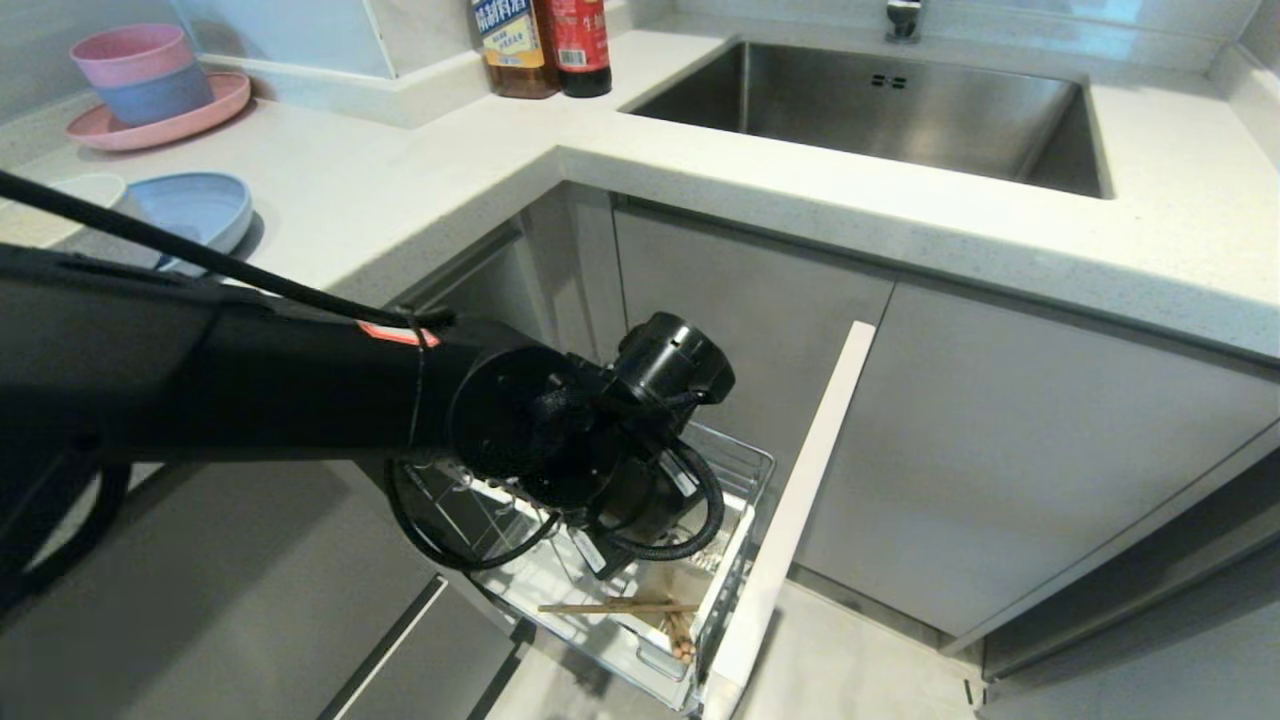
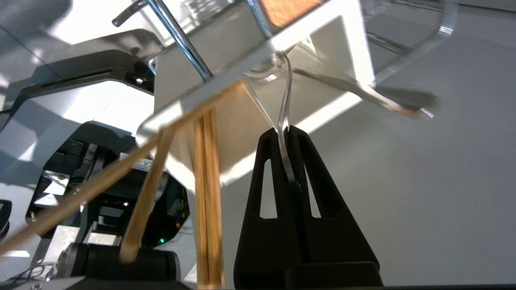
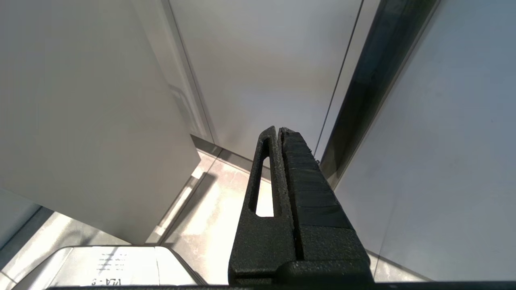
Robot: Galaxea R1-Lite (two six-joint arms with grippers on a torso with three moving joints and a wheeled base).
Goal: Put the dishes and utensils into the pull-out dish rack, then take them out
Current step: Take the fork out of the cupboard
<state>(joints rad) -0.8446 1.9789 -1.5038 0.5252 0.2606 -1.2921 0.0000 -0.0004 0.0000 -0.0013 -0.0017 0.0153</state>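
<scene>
Left end of the countertop [image 1: 420, 190] held one cream bowl [image 1: 60, 205] and one pale blue plate [image 1: 195, 205] side by side near the counter's front edge, both out of the rack. Behind them sat one pink plate [image 1: 150, 118] carrying two stacked bowls [image 1: 140, 70]. Left arm [image 1: 250, 390] reached across and down into the pull-out dish rack [image 1: 745, 470], blocking most of the basket from the head view. Left gripper [image 2: 285, 133] was clamped tight on the thin handle of one fork [image 2: 284, 104], whose tines pointed away past the white cutlery holder [image 2: 346, 44]. Chopsticks [image 2: 205, 169] leaned on the holder's rim just beside the gripper; the head view showed them [image 1: 615, 607] lying across the rack's front end. Narrow white door front [image 1: 800, 500] bounded the rack to the right, open floor beyond it. Two bottles [image 1: 545, 45] stood left of the sink [image 1: 880, 110]. Right gripper [image 3: 279, 131] hung pressed together, empty, near cabinet panels.
</scene>
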